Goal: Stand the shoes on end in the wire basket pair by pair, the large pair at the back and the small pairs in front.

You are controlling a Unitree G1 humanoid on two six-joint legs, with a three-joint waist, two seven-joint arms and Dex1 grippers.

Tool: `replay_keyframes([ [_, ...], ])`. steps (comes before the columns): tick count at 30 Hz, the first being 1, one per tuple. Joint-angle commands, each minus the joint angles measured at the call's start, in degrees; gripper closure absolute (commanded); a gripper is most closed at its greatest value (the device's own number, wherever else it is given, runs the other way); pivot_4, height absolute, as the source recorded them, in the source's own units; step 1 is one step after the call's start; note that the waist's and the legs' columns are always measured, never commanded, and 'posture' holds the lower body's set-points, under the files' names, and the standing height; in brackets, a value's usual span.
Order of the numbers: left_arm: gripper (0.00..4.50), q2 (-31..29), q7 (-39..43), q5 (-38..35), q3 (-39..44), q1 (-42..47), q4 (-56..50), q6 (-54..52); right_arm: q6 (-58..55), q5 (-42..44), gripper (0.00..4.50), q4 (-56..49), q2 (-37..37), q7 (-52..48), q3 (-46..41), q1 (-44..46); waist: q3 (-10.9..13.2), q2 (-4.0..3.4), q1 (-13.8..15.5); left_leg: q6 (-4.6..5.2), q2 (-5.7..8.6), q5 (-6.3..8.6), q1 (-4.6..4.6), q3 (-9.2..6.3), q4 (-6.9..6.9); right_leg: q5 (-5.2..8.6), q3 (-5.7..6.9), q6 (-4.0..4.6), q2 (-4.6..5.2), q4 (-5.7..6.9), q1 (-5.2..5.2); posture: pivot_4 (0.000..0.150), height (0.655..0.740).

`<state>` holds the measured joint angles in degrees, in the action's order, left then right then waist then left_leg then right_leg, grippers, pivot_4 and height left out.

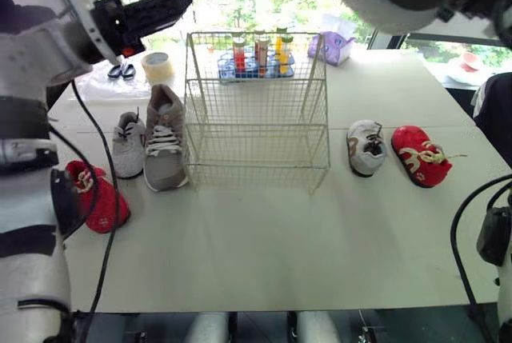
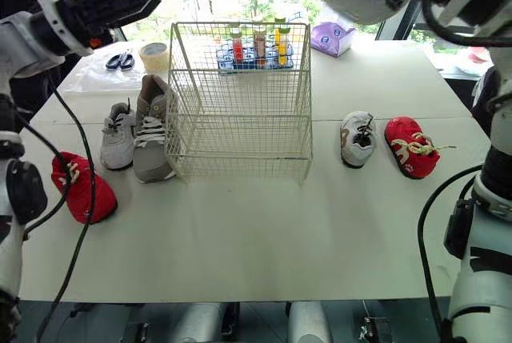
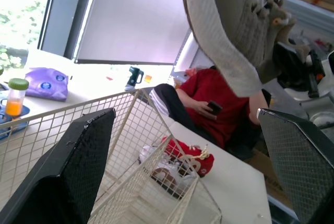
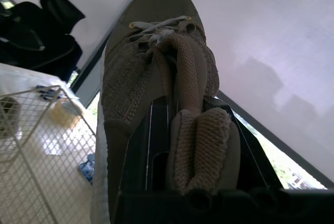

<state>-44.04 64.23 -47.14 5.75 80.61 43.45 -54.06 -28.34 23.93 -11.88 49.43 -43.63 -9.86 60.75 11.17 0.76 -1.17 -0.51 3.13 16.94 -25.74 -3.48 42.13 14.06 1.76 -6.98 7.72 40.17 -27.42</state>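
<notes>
Placement of large pair under way: tan sneaker clamped by heel in right gripper, aloft; wire basket empty. Left gripper spread wide. Next: pass to left gripper, toe first.

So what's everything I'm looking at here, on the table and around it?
wire basket: one, cream, middle of the table, no shoes inside
large shoes: two, taupe; one lying left of the basket, one held up in the air
small grey shoes: two; one at the left, one right of the basket
small red shoes: two; front left and far right
bottle rack: one, blue, behind the basket
tape roll: one, pale, back left
scissors: one, dark, beside the tape roll
purple pack: one, back right
person: one, red top, seated beyond the table
left end effector: black, open, raised
right end effector: black, shut on a large shoe
</notes>
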Motion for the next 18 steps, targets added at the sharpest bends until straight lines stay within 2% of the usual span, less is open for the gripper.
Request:
replay_keyframes([
  [1, 0.0, 0.4, 5.0, 3.7, 0.6, 6.0, 4.0, 2.3, 3.1, 1.3, 4.05, -1.9, -0.6, -1.7, -0.4, 2.6, 0.0, 0.02, 0.0, 0.0, 0.0, 0.0, -0.1, -0.01, 0.0, -0.01, 0.0, -0.02, 0.01, -0.01, -0.07, 0.15, 0.6563],
  [7, 0.0, 2.3, 9.6, 9.5, -0.2, 11.4, 10.3, 3.2, 5.7, 0.3, 4.05, -3.2, 0.0, -4.3, 2.0, 2.2, 0.0, 0.02, 0.0, -0.11, 0.06, -0.06, -0.75, -0.01, 0.05, -0.09, -0.08, -0.14, 0.09, 0.06, -0.78, 0.15, 0.6563],
  [14, 0.0, 4.1, 14.8, 15.9, -0.7, 16.8, 16.6, 5.7, 12.9, -3.5, 4.05, -0.2, 1.3, -9.6, 4.8, 2.0, 0.0, 0.08, -0.1, -0.2, 0.08, -0.11, -0.83, 0.07, 0.06, -0.1, -0.07, -0.14, 0.09, 0.1, -0.87, 0.15, 0.6563],
  [16, 0.0, 4.2, 17.6, 18.1, -1.5, 17.5, 18.2, 6.6, 14.3, -3.4, 4.05, -0.5, 1.3, -10.1, 4.3, 1.2, 0.0, 0.08, -0.1, -0.2, 0.07, -0.11, -0.79, 0.08, 0.05, -0.1, -0.11, -0.14, 0.09, 0.13, -0.87, 0.15, 0.6563],
  [18, 0.0, 3.5, 23.8, 18.8, -2.3, 18.1, 18.8, 4.2, 15.0, -3.5, 4.05, -0.9, 1.2, -10.1, 4.0, 0.7, 0.0, 0.08, -0.1, -0.22, 0.07, -0.12, -0.8, 0.09, 0.06, -0.1, -0.08, -0.14, 0.08, 0.15, -0.88, 0.15, 0.6563],
])
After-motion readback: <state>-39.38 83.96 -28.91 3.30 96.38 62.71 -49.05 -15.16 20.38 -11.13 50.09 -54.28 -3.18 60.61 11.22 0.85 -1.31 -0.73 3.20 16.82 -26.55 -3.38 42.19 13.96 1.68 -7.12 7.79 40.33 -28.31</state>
